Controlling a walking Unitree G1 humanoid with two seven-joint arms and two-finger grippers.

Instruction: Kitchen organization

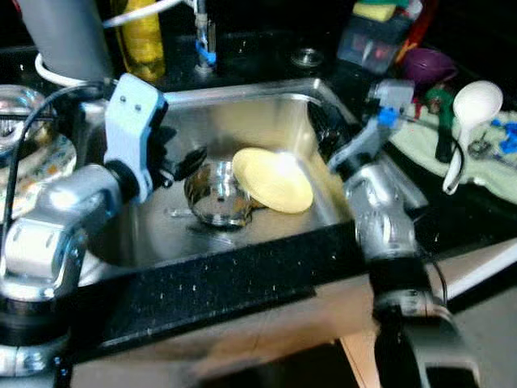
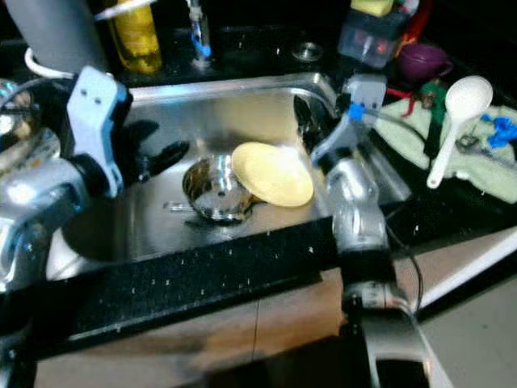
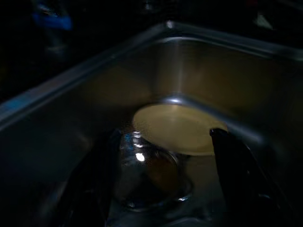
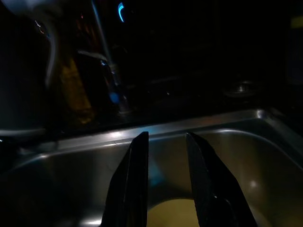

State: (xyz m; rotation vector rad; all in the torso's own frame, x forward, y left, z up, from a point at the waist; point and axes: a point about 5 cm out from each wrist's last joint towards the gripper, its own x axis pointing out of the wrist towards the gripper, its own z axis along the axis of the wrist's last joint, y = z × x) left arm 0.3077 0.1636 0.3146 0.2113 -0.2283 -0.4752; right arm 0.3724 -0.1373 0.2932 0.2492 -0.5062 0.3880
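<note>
Left gripper (image 1: pixel 187 162) reaches into the steel sink (image 1: pixel 242 105) from its left side, black fingers (image 3: pixel 241 179) spread apart and empty, their tips hovering just above and beside a small shiny metal bowl (image 1: pixel 216 198) that sits on the sink floor. Leaning on the right rim of that bowl is a pale yellow plate (image 1: pixel 273 179), tilted, its far edge toward the right wall of the basin (the left wrist view shows the plate overlapping the bowl's edge, both lying between the two spread fingers). Across the basin, the right gripper (image 4: pixel 165 179) hangs at the sink's right rim, its two long fingers held a little apart with nothing between them, pointing across the basin toward the back wall with the plate's edge just below their tips. Behind the sink, on the dark counter, stand a yellow bottle (image 1: pixel 141 36) and a faucet stem with a blue band (image 1: pixel 205 44), and a grey cylinder (image 1: pixel 65 36) rises at the back left. Right of the sink, a white ladle (image 1: pixel 468 121) lies on a light green cloth (image 1: pixel 501 174), with a purple bowl (image 1: pixel 428 63) and a clear container (image 1: pixel 373 40) farther back. A patterned dish (image 1: pixel 40 158) sits at the left of the sink, partly hidden by the left arm.
</note>
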